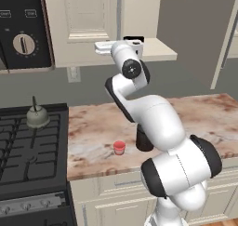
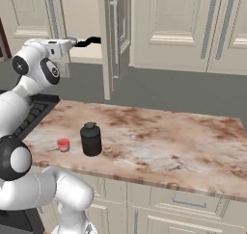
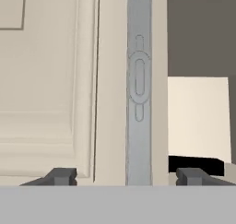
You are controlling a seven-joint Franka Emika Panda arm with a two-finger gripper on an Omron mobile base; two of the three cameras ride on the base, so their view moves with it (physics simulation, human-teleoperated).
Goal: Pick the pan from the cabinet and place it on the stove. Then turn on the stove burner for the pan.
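Observation:
My gripper (image 3: pixel 125 176) is raised to the cream wall cabinet (image 1: pixel 88 16), and its fingertips (image 3: pixel 60 176) stand wide apart, open. In the hand view the closed door's grey vertical bar handle (image 3: pixel 138 89) runs up between them. Right of that door the cabinet is open, showing a beige shelf (image 3: pixel 198 117). A black handle end (image 3: pixel 196 163), apparently the pan's, lies on the shelf just behind my right fingertip. It also shows as a black strip (image 2: pixel 89 41) beyond the hand, while the pan's bowl is hidden. The black stove (image 1: pixel 28 146) is at the lower left.
A grey-green kettle (image 1: pixel 37 117) sits on the stove's back grate, and silver knobs (image 1: pixel 28 204) line its front. A small red cup (image 1: pixel 119 147) and a black jar (image 2: pixel 90 139) stand on the marble counter (image 2: pixel 159 141). An open cabinet door (image 2: pixel 113 40) juts out edge-on.

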